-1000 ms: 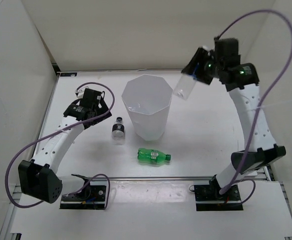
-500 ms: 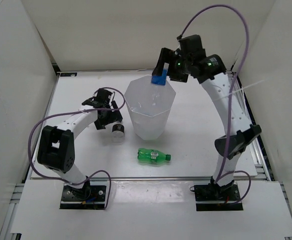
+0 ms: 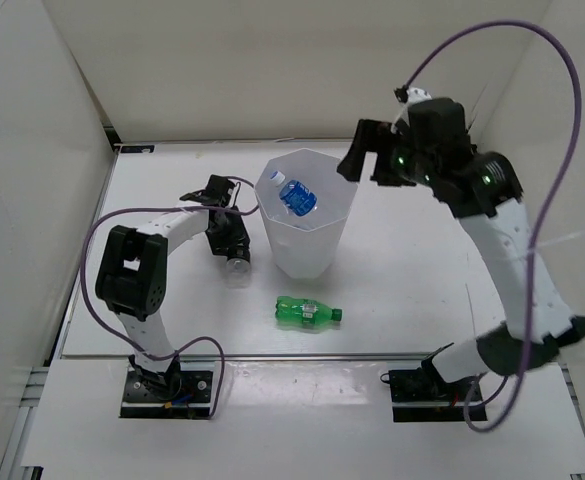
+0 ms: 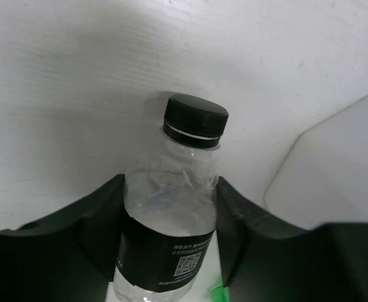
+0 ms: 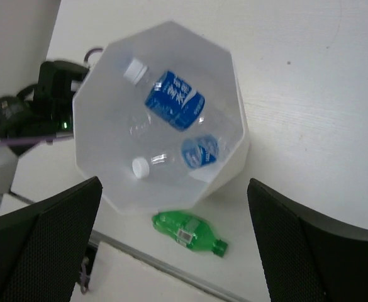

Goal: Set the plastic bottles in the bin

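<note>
Left end effector (image 3: pixel 233 246): its black fingers (image 4: pixel 99 220) are closed in against both sides of the clear plastic bottle with a black label and black cap (image 4: pixel 170 229). A second ago this end effector stood spread and well to the left of the bottle. Half a second ago it was close by but not yet round it. The bottle rests on the white surface (image 3: pixel 412 260), just beside the left wall of the tall white translucent faceted bin (image 3: pixel 307 255), in the same spot as before.

Right end effector (image 3: pixel 370 160): spread wide and empty, in the air just right of the bin's far rim. Half a second ago it held a clear bottle with a blue label (image 3: pixel 295 196) over that rim. That bottle is now inside the bin, lying tilted with its white cap toward the left. The right wrist view shows a second blue-labelled clear bottle (image 5: pixel 199 153) lower in the bin, beneath the first.

Green plastic bottle (image 3: pixel 307 313): lying on its side on the surface near the bin's near side, apart from it. Its position is unchanged across all three moments.
</note>
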Available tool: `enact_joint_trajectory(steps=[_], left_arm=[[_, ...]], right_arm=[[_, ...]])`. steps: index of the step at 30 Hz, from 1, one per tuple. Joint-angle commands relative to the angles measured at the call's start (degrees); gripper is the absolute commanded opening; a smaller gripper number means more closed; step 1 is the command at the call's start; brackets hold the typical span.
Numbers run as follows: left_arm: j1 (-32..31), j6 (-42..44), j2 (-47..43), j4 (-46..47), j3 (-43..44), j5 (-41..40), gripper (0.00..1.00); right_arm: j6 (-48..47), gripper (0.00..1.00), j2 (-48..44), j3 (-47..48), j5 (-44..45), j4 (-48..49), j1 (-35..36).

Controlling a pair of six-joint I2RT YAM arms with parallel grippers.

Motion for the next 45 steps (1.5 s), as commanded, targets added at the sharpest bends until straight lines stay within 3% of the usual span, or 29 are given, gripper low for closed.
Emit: enact_joint_trajectory(steps=[1, 4, 6, 10, 11, 13, 14, 16, 18, 22, 25, 28, 30, 36, 38, 41, 45], left_arm=[[-0.5, 1.6, -3.2, -1.4, 1.3, -1.5, 0.55], [0.8, -1.4, -11.0, -6.6, 2.6, -9.6, 0.52], [2.6, -3.9, -15.5, -10.2, 5.0, -14.2, 0.45], [3.4, -6.3, -21.7, -18.6, 16.9, -22.7, 0.43], [3.4, -6.8, -22.4, -20.3, 23.8, -22.8, 0.43], [3.4, -7.5, -23.5, -18.9, 29.2, -17.9, 0.43], [3.4, -7.5, -25.4, -16.6, 29.3, -16.1, 0.44], [-0.2, -7.5, -27.0, -6.9, 29.3, -12.4, 0.47], [-3.1, -4.8, -24.8, -3.9, 32.0, -8.4, 0.50], [-13.7, 0.2, -16.7, -3.9, 39.1, -6.2, 0.50], [-18.8, 3.4, -12.0, -3.9, 42.5, -9.3, 0.53], [-24.2, 5.5, -10.0, -3.9, 42.6, -12.0, 0.58], [-26.2, 4.6, -9.3, -5.3, 41.7, -16.8, 1.00], [-26.9, 4.6, -14.3, -11.4, 46.2, -23.2, 1.00], [-26.9, 5.2, -19.1, -11.9, 46.2, -27.9, 1.00], [-26.2, 5.9, -27.7, -11.9, 38.4, -33.2, 1.00], [-24.8, 4.9, -36.9, -17.7, 28.1, -37.3, 1.00]], right_arm=[[-5.2, 1.00, -9.8, -10.9, 2.9, 6.9, 2.4], [-6.0, 1.00, -17.7, -21.5, 6.2, 12.4, 2.4], [-6.0, 1.00, -21.0, -25.0, 8.1, 13.0, 2.4], [-4.9, 1.00, -23.8, -31.0, 8.7, 10.4, 2.4], [-4.9, 1.00, -25.8, -35.4, 7.8, 10.4, 2.4], [-4.1, 1.00, -28.8, -42.6, 7.8, 13.6, 2.4], [-4.1, 1.00, -32.4, -50.1, 7.8, 15.3, 2.4], [-4.1, 1.00, -36.0, -57.0, 7.8, 19.1, 2.9], [-4.1, 1.00, -39.8, -63.7, 7.0, 23.4, 2.9], [-6.1, 1.00, -41.1, -67.9, 3.7, 25.7, 3.6], [-7.4, 1.00, -40.6, -68.5, 3.6, 26.3, 5.9], [-9.1, 1.00, -40.6, -69.8, 3.6, 28.5, 9.0], [-10.8, 1.00, -41.4, -71.7, 3.6, 30.9, 11.4], [-17.1, 1.00, -42.1, -71.3, -1.0, 31.5, 19.2], [-18.4, 1.00, -40.3, -70.8, 2.6, 31.5, 24.8], [-21.9, 1.00, -36.8, -72.4, 8.3, 35.2, 31.5], [-27.6, 1.00, -28.9, -76.3, 8.3, 43.6, 34.9]])
